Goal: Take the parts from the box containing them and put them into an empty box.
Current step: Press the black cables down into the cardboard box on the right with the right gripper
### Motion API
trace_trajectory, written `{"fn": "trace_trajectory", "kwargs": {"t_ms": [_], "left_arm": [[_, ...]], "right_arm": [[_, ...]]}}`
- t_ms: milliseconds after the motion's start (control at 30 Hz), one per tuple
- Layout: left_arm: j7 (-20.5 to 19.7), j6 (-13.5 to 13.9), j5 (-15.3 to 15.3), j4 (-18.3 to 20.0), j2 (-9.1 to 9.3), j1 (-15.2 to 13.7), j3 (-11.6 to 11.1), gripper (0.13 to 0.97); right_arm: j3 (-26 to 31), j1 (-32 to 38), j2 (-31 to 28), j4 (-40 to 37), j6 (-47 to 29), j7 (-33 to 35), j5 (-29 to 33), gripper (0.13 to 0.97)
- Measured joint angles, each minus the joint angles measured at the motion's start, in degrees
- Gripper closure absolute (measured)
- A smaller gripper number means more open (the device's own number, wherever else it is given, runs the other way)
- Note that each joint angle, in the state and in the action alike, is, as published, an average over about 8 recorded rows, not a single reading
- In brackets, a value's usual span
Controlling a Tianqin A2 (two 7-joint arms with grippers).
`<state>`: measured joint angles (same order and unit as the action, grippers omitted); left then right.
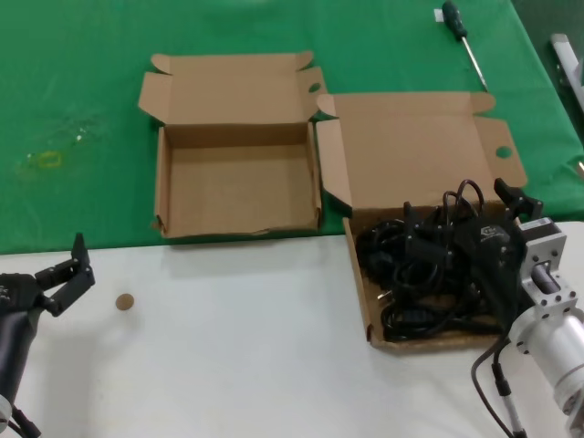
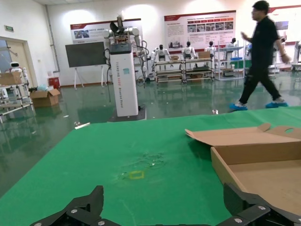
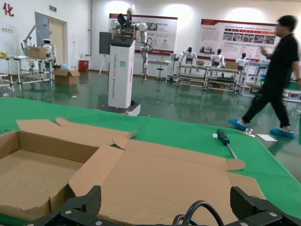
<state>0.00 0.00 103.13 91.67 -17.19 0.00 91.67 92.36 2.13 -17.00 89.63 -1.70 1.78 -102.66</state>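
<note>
The parts [image 1: 420, 274], black power cords, lie tangled in the right cardboard box [image 1: 363, 274], whose tall lid [image 1: 411, 151] stands open behind them. To its left sits the empty box [image 1: 237, 187], also open. My right gripper [image 1: 463, 208] hangs open just above the cords. A loop of cable [image 3: 203, 211] rises between its fingers, and it grips nothing. My left gripper [image 1: 71, 266] waits open over the white table at the near left. In the left wrist view, my left gripper [image 2: 164, 195] has the empty box [image 2: 263, 165] ahead and to one side.
A screwdriver [image 1: 461, 35] lies on the green cloth behind the boxes. A small brown disc [image 1: 125, 301] sits on the white table near my left gripper. A yellow mark [image 1: 46, 160] shows on the cloth at the far left. A person [image 3: 277, 75] walks in the background.
</note>
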Motion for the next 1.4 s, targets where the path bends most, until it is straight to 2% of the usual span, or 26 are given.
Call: {"fn": "trace_trajectory", "kwargs": {"t_ms": [67,333,467,633,800,1033,1167,1400], "left_arm": [[0.0,0.0,0.0,0.0,0.0,0.0,0.0,0.185],[0.0,0.0,0.0,0.0,0.0,0.0,0.0,0.31],[0.0,0.0,-0.01,0.0,0.0,0.0,0.0,0.31],[0.0,0.0,-0.01,0.0,0.0,0.0,0.0,0.433],[0.0,0.0,-0.01,0.0,0.0,0.0,0.0,0.533],[0.0,0.0,-0.01,0.0,0.0,0.0,0.0,0.722],[0.0,0.0,-0.01,0.0,0.0,0.0,0.0,0.722],[0.0,0.0,-0.01,0.0,0.0,0.0,0.0,0.847]], "right_arm": [[-0.06,-0.05,0.02,0.01,-0.06,0.02,0.0,0.129],[-1.72,-0.86,0.77,-0.16,-2.2,1.21,-0.16,0.129],[-2.82,-1.17,0.93,-0.32,-3.89,2.25,-0.46,0.129],[-3.32,-1.2,-0.93,-0.61,-6.0,2.81,-0.54,0.129],[-2.81,-0.28,-5.88,-1.37,-8.9,2.01,-0.39,0.129],[-2.51,3.34,-14.94,-2.96,-20.01,3.99,-1.91,0.129],[-1.39,6.53,-20.0,-4.39,-28.71,6.62,-3.2,0.129],[2.11,15.78,-26.32,-8.42,-42.68,13.74,-3.68,0.129]]}}
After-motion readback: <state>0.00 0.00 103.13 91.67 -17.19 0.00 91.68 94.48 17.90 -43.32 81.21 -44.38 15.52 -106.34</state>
